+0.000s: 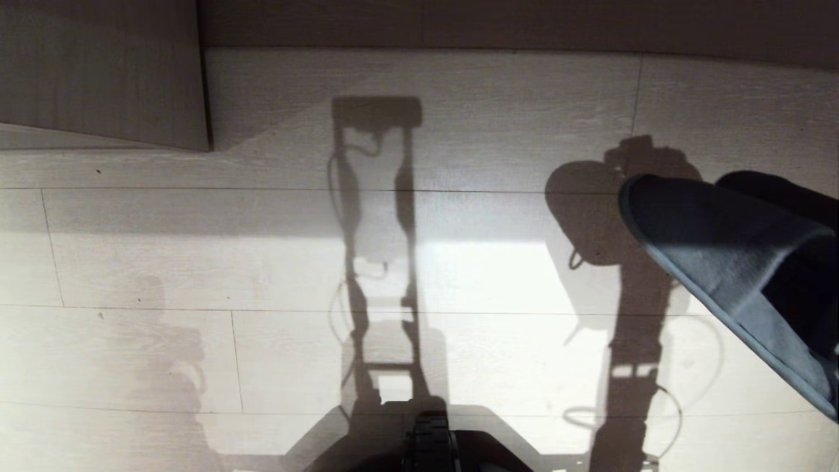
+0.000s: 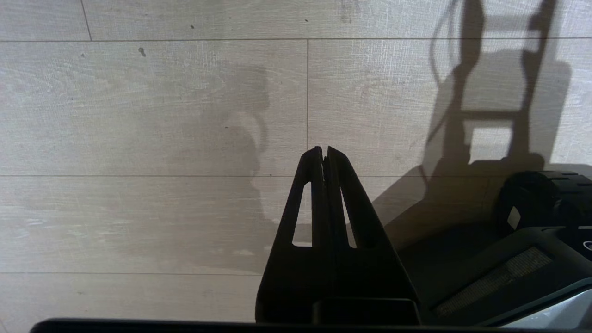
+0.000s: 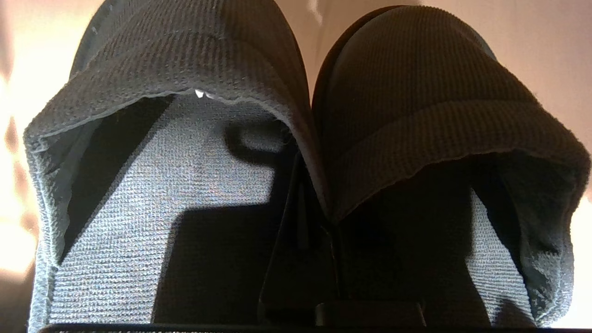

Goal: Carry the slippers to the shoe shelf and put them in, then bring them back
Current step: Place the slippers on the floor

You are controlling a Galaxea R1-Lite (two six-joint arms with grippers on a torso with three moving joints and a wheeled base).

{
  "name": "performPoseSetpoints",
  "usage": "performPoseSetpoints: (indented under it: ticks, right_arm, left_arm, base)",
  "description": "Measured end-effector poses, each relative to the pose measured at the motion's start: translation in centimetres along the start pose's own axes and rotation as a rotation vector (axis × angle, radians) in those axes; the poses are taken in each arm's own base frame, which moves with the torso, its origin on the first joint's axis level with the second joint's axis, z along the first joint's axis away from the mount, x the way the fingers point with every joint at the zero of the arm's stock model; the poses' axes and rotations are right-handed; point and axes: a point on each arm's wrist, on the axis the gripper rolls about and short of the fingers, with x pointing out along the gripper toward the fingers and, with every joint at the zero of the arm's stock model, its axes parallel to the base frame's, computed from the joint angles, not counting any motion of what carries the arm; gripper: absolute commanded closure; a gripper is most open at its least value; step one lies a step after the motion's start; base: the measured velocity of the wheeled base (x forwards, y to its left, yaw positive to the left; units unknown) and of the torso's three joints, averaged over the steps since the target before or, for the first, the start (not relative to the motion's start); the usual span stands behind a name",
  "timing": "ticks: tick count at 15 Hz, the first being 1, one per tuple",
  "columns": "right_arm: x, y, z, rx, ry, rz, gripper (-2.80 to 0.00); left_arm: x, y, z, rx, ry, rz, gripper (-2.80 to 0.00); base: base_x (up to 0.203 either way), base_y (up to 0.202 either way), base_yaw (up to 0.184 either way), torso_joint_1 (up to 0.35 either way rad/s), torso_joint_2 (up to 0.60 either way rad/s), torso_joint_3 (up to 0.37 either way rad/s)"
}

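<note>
1. Two slippers [image 3: 296, 138] hang side by side in the right gripper [image 3: 319, 203], its fingers pinched on the inner walls where the pair meets; in the head view they sit at the right edge, above the floor [image 1: 262, 262].
2. The left gripper [image 2: 323, 152] is pressed together, empty, over bare floor.
3. No shoe shelf is in sight; a board panel [image 1: 98, 72] stands far left.
4. Carrying well likely means keeping the pinch firm and the pair level.

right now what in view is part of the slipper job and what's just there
Part of the job:
- slippers, pinched together by their inner edges in the shut right hand, held off the floor at the right of the head view

Just there:
- left hand, shut and empty above the floor
- pale plank floor
- taupe wood-grain board, far left
</note>
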Motion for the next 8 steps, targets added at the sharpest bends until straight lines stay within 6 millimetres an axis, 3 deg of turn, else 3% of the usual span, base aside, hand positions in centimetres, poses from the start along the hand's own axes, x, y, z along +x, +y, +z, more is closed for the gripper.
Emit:
performPoseSetpoints:
  ticks: [3,5,8]
  right_arm:
    - [7.8,-0.6,1.9,-0.034,-0.163,-0.002,0.00]
    - [11.4,-0.7,2.0,-0.052,-0.272,-0.006,0.00]
    - [15.0,-0.6,0.6,-0.082,-0.388,-0.027,0.00]
  left_arm:
    - [0.0,0.0,0.0,0.000,0.000,0.000,0.00]
    - [0.0,0.0,0.0,0.000,0.000,0.000,0.00]
    - [0.0,0.0,0.0,0.000,0.000,0.000,0.00]
  base:
    - [0.000,0.000,0.000,0.000,0.00,0.000]
    - [0.000,0.000,0.000,0.000,0.00,0.000]
    - [0.000,0.000,0.000,0.000,0.00,0.000]
